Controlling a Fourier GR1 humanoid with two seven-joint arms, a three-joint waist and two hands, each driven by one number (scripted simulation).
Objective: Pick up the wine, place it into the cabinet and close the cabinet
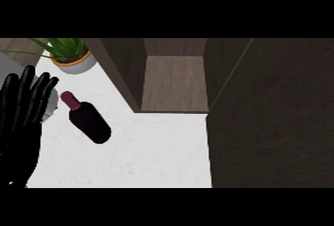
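Note:
A dark wine bottle [90, 120] with a maroon neck and cap lies on its side on the white counter [150, 154], its neck pointing up-left. My left hand [20, 114] stands at the view's left edge, fingers straight and pointing up, open, just left of the bottle and not touching it. The cabinet [175, 84] is open at the top centre, showing a bare wooden shelf inside. Its dark door [274, 114] swings out over the right side of the view. My right hand does not show.
A potted green plant [72, 55] in a white pot stands at the back left of the counter. A grey rounded object [47, 106] sits partly hidden behind my left hand's fingers. The cabinet's dark left wall [120, 70] borders the counter.

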